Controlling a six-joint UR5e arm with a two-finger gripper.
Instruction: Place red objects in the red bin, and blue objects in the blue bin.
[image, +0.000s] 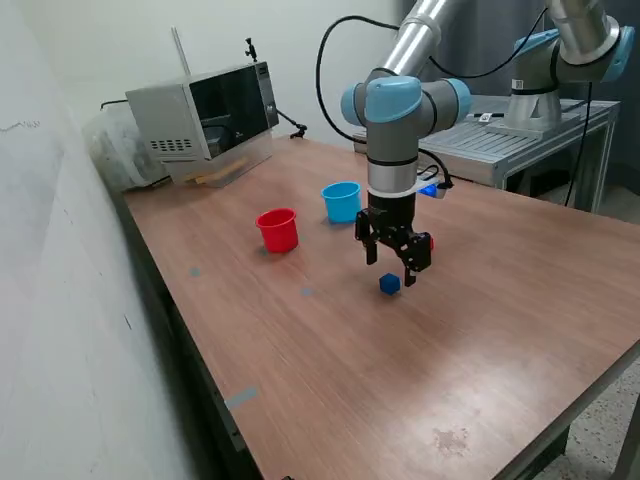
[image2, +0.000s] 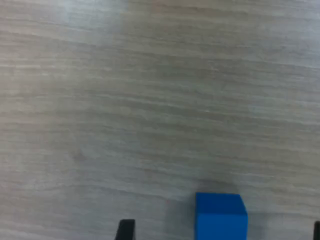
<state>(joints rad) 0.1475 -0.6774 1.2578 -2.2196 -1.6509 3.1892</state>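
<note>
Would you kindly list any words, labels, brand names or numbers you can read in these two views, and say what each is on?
None can be read.
Microwave: any panel markings are too small and blurred.
Red cup, blue cup, blue cube and gripper: no print shows.

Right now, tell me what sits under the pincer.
A blue cube lies on the wooden table just below the open pincer, untouched. The red cup and blue cup stand apart; their insides are hidden.
</note>
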